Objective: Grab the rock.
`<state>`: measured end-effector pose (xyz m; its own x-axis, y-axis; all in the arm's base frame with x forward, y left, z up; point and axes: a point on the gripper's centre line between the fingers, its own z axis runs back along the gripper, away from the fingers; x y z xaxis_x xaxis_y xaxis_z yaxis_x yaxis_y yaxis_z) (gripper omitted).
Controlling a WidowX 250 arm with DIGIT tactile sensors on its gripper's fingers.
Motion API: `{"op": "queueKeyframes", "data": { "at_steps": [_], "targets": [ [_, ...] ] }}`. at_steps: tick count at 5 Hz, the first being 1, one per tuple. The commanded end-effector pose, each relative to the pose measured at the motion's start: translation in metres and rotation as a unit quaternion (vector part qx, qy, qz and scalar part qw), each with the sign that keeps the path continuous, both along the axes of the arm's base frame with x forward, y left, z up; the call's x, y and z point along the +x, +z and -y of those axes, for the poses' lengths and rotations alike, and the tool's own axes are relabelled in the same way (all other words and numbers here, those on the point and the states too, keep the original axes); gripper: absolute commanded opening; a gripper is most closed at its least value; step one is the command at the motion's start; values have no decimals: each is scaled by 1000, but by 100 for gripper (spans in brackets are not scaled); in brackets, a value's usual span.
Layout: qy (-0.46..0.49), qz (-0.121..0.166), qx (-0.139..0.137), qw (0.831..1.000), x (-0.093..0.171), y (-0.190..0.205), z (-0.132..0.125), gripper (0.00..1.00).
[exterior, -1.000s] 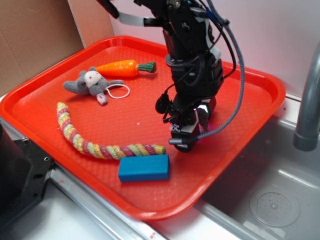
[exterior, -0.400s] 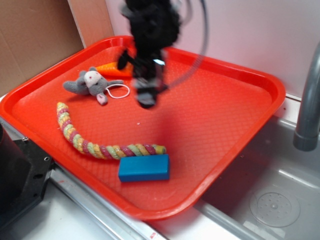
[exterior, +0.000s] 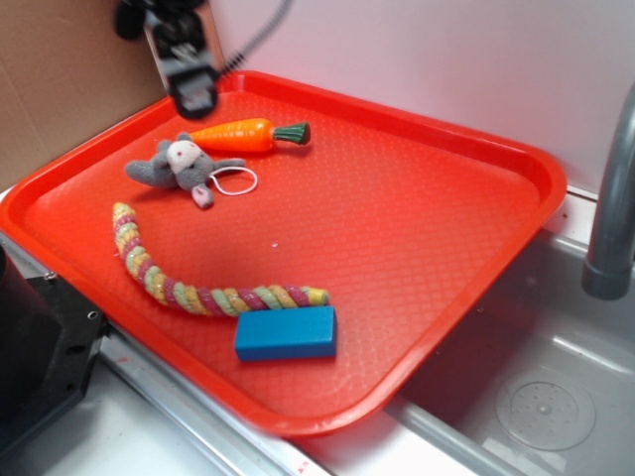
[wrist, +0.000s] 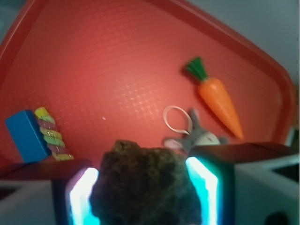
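In the wrist view the rock [wrist: 143, 185] fills the lower middle, a dark brown, lumpy mass pinched between the two lit fingers [wrist: 83, 197] of the gripper [wrist: 140, 192], one pad at its nine o'clock side and the other at its three o'clock side. The claw is pressed in on the rock, which is lifted off the tray and touches nothing else.

It looks hard and stiff, so it should not give under the pads; I judge it fairly dense for its size. The rough, uneven surface ought to bite against the pads and not slide, but the bumps mean contact at only a few points, so it could pivot if squeezed off-centre. Holding it across the widest part of its middle, as now, seems the soundest place.

Beyond the rock, the red tray [wrist: 117, 61] lies well below. At the nine o'clock edge sit the blue block [wrist: 26, 136] and the end of the braided rope toy [wrist: 50, 136], touching each other. At about two o'clock lie the grey plush mouse [wrist: 199, 138] with its white loop, and farther out the toy carrot [wrist: 218, 101].

In the exterior view the gripper [exterior: 189, 74] hangs blurred over the tray's [exterior: 417, 228] far left corner, at eleven o'clock, above the carrot [exterior: 243, 134]; the rock cannot be made out there.
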<state>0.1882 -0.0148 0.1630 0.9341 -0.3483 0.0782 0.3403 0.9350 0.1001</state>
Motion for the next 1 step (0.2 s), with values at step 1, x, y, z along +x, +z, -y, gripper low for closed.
{"op": "queueKeyframes", "data": {
  "at_steps": [1],
  "targets": [
    [93,26,-9,995,-39,30,-28,0]
  ]
}}
